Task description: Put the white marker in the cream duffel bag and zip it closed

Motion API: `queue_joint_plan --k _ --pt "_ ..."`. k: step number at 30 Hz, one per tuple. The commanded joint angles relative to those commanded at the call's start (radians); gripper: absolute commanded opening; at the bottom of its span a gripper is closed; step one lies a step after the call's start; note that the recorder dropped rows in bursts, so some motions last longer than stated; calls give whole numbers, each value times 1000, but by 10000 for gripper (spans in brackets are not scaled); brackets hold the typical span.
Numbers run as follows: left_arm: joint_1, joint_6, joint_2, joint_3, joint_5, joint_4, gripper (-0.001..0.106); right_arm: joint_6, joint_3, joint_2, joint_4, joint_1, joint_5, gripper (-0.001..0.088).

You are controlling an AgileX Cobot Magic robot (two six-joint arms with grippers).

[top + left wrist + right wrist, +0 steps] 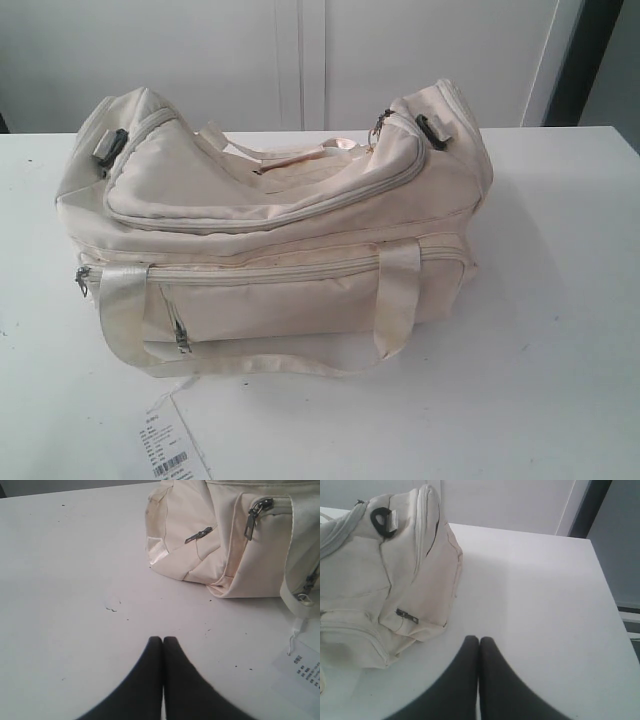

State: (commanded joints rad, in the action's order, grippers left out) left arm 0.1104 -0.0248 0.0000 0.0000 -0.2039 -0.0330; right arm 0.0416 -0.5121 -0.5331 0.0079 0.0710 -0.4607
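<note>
The cream duffel bag (280, 230) sits upright on the white worktop (560, 350), its top zip (300, 212) drawn shut along the curved flap and one strap handle (250, 362) drooping down its front. The left gripper (163, 640) hovers low over the worktop with its dark fingers pressed together and nothing between them. One end of the bag lies ahead of it, apart from the tips, and a printed paper tag (302, 667) lies nearer. The right gripper (479, 639), likewise closed and empty, faces the bag's opposite end, which carries a black clip (382, 520), without touching it.
</note>
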Motion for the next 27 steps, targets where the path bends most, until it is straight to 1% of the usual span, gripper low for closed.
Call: queue_joint_plan --k 9,16,19,21,27 --pt "0 0 0 0 0 0 0 0 86 130 0 0 14 0" --pt "0 0 0 0 0 0 0 -4 195 285 0 0 14 0" --pt "0 0 0 0 0 0 0 -50 240 355 0 0 14 0" --pt "0 0 0 0 0 0 0 -50 268 395 0 0 14 0" --pt "0 0 0 0 0 0 0 -50 344 463 0 0 44 0"
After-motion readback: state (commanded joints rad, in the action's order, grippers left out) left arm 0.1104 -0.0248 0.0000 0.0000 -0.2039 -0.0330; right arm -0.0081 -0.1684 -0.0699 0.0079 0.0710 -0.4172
